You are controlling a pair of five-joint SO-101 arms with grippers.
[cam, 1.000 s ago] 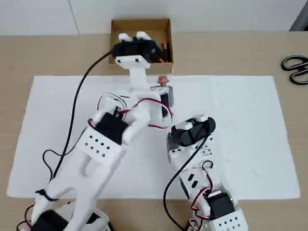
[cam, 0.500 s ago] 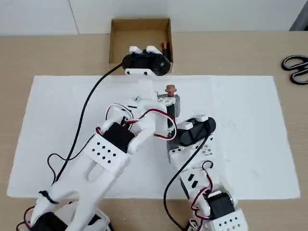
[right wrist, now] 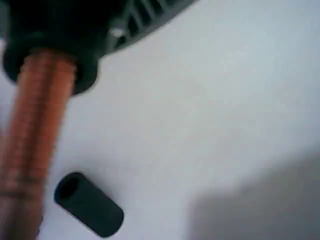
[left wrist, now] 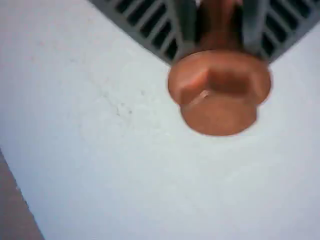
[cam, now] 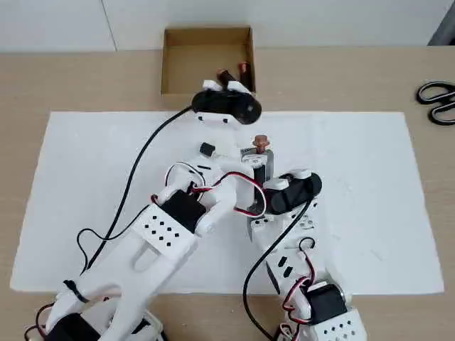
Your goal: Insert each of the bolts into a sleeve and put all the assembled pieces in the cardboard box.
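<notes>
left gripper (left wrist: 218, 20): clenched on the bolt (left wrist: 219, 92) just under the head, shank pinched between ribbed grey fingers (left wrist: 145, 22). bolt held head-up above the white sheet (cam: 355, 213), near the cardboard box (cam: 185, 60) but outside it. right arm (cam: 293, 190) close beside. grip state there: cannot tell.

probable faults and causes:
- tilt or slip in the grip. cause: smooth metal shank held on a narrow line between soft ribs, so likely to pivot under any side load.
- missed insertion. cause: loose sleeve (right wrist: 89, 205) lying on its side on the sheet, bore out of line with the thread, and apt to roll if nudged.
- arm contact. cause: both arms crowded together around the bolt.
- double sleeving. cause: dark collar (right wrist: 50, 57) round the thread, possibly a sleeve already seated. cannot tell for certain, so verify first.

materials and shapes:
- bolt: copper-coloured, flanged hexagonal head, fine even thread.
- sleeve: short matte black tube with a round bore, rubbery or plastic in look.
- sheet: smooth, flat, white.
- box: plain brown card, open-topped, with assembled pieces (cam: 244, 69) at the corner nearest the bolt.
</notes>
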